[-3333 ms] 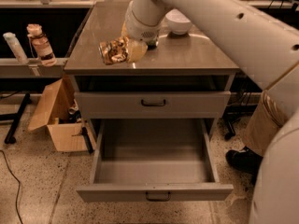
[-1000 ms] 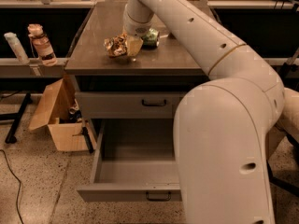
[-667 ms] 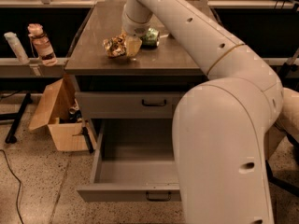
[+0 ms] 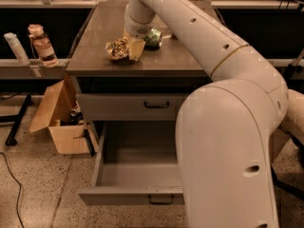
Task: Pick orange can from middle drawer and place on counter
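Though the can (image 4: pixel 118 49) looks set down on the counter (image 4: pixel 90 61), near the front edge, the gripper (image 4: pixel 134 48) is right against it. Can't tell if it's clamped or let go. Risk: a retreat before full release drags or tips the can, maybe off the front. Crumpled skin could snag. Green can (image 4: pixel 153 37) just behind the gripper could get bumped. Counter is flat and glossy, likely slick. Middle drawer (image 4: pixel 137 175) stands open below. Cardboard box (image 4: pixel 57 122) on the speckled floor beside the cabinet.
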